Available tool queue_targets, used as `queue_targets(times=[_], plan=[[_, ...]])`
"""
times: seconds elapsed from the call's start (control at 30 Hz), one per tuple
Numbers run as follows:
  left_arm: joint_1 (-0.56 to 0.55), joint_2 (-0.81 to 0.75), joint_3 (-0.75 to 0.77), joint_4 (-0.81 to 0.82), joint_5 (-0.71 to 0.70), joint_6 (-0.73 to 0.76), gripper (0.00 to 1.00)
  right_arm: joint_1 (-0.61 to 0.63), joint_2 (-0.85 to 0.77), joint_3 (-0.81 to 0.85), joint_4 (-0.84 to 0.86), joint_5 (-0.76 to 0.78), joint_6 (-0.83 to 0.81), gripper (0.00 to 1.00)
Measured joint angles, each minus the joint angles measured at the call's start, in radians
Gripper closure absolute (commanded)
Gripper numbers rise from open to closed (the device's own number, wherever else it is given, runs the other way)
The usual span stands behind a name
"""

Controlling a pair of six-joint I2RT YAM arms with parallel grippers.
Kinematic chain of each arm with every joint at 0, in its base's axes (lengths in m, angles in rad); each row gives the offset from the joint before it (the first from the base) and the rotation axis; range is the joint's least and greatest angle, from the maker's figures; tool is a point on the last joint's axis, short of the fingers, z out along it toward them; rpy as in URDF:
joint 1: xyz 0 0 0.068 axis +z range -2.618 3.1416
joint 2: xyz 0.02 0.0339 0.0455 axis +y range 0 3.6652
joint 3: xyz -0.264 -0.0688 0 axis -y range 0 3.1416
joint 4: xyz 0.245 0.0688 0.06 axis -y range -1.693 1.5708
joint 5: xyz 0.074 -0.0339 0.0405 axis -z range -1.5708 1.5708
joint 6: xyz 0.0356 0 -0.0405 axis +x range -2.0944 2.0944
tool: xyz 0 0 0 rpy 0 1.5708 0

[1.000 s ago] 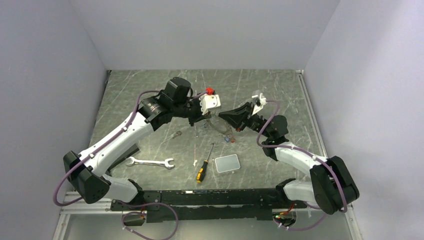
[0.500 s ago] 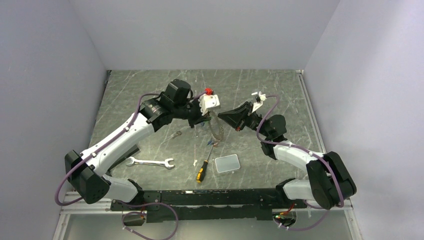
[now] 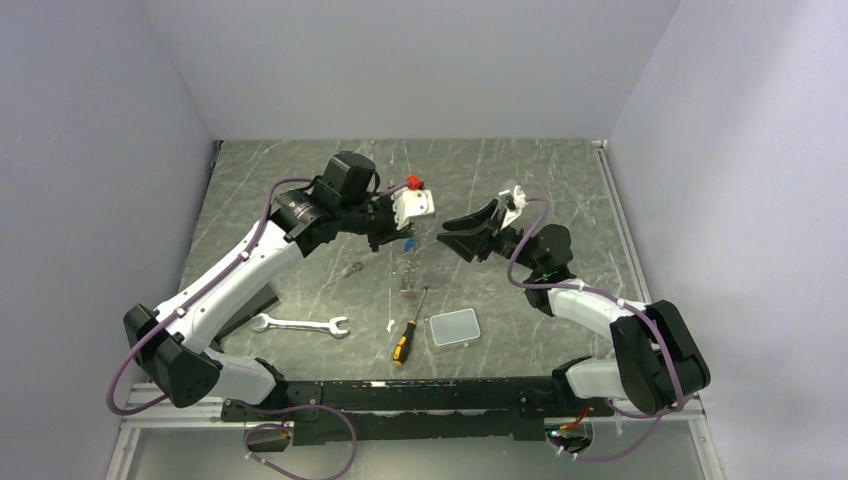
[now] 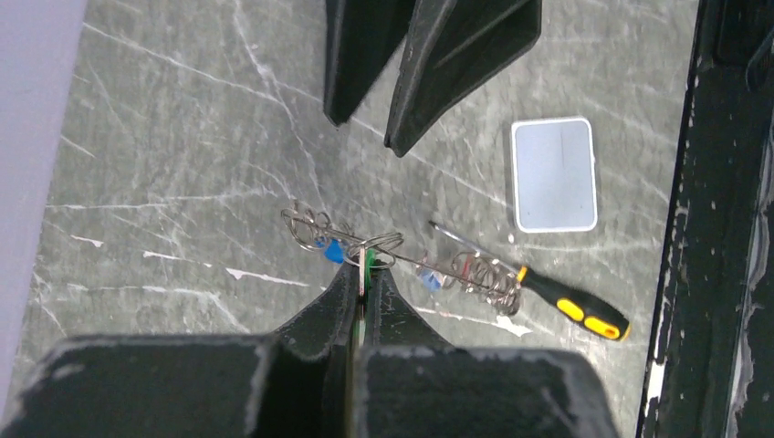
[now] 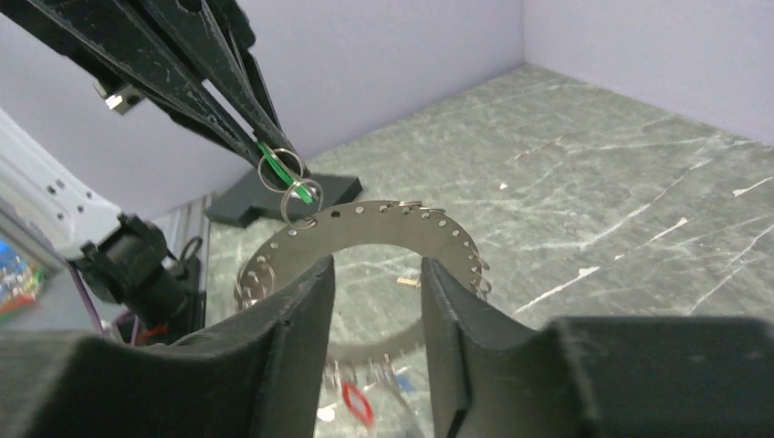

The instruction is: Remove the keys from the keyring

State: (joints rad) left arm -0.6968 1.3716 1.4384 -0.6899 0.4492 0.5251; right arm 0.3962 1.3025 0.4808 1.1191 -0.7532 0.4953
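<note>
My left gripper (image 3: 405, 238) is shut on a green-tagged key (image 4: 367, 260) and holds it above the table. The keyring (image 3: 407, 272), a flat perforated metal loop, hangs from that key by a small split ring. The left wrist view shows it edge-on (image 4: 402, 265); the right wrist view shows it face-on (image 5: 365, 224). More keys with blue (image 4: 335, 251) and red (image 5: 354, 401) tags dangle from it. My right gripper (image 3: 445, 232) is open and empty. Its fingertips (image 5: 319, 269) stand just short of the keyring, apart from it.
On the table below lie a yellow-and-black screwdriver (image 3: 407, 335), a grey rounded box (image 3: 454, 327) and a silver wrench (image 3: 300, 324). A small loose metal piece (image 3: 352, 268) and a white scrap (image 3: 390, 325) lie nearby. A black stand (image 3: 250, 305) sits at the left.
My right gripper has opened. The keyring has turned and swung a little under my left gripper.
</note>
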Motion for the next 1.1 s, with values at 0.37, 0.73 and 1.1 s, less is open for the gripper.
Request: queue_targets(times=[0.37,0.73,1.1], plan=[[0.000,0.000,0.000,-0.102,0.017,0.106,1.00,0.001,-0.040,0.115,-0.276,-0.154,-0.207,0.43],[0.000,0.000,0.000,-0.066,-0.004,0.019,1.00,0.054,-0.061,0.185,-0.449,-0.146,-0.229,0.47],[0.001,0.135,0.055,-0.103,-0.074,-0.102,1.00,0.062,-0.061,0.210,-0.592,-0.088,-0.311,0.43]])
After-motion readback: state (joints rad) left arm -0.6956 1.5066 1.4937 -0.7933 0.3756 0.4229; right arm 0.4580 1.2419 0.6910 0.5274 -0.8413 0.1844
